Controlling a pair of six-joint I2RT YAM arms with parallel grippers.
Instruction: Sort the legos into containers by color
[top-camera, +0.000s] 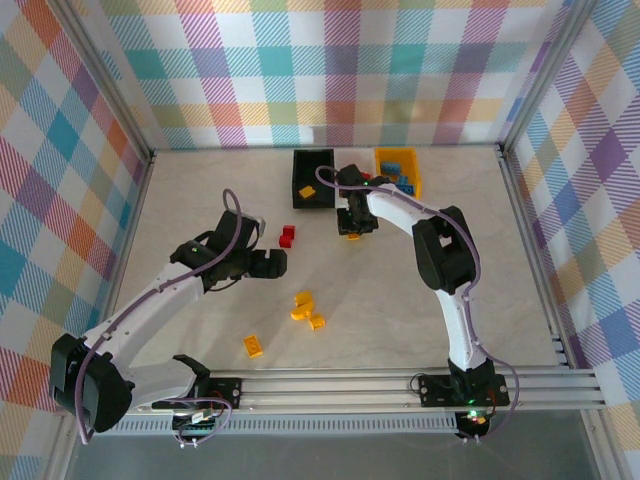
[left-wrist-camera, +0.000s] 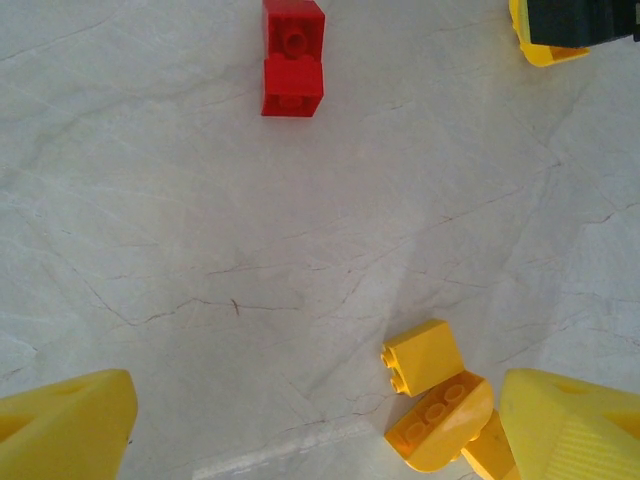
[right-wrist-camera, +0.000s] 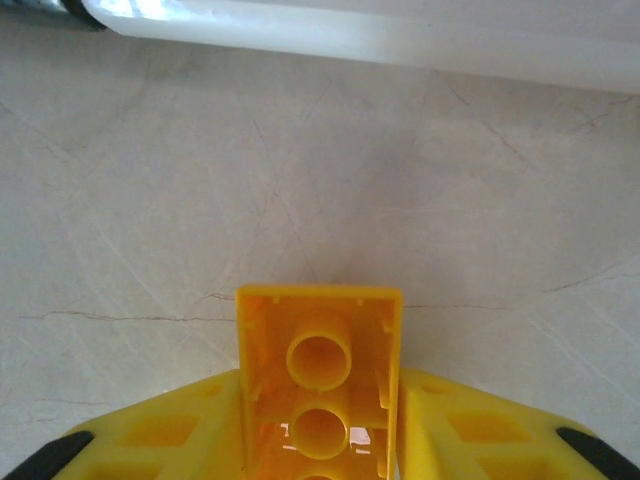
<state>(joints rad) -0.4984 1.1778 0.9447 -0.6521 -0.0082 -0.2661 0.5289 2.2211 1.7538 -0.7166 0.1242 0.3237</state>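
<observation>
Right, we're mid-pick here: the right gripper (top-camera: 352, 226) hangs just in front of the black bin (top-camera: 313, 178), off its near right corner, and its jaws are just closing on a yellow brick (right-wrist-camera: 320, 320). In the right wrist view the brick is between the two pads with its hollow underside facing us, and a white wall that we take for the white bin (right-wrist-camera: 350, 40) runs along just ahead of it. So the picking up is what's in hand and the drop is still to come. We'd call the next move a short lift and a reach over a rim. Which rim is the question: the yellow bin (top-camera: 398, 172), two places right of the black bin, has blue bricks (top-camera: 400, 183) in it, while the black bin shows one orange speck inside that may be a brick, so we'd lean that way but can't be sure. The brick has to clear the wall before the jaws part. Meanwhile the left gripper (top-camera: 272, 263) hovers further out in front of the black bin, spread wide with nothing in it. Two red bricks (left-wrist-camera: 292, 60) lie between it and that bin, and loose yellow bricks (left-wrist-camera: 425, 355) sit by its right pad. Plenty left on the table (top-camera: 450, 320) to sort.
</observation>
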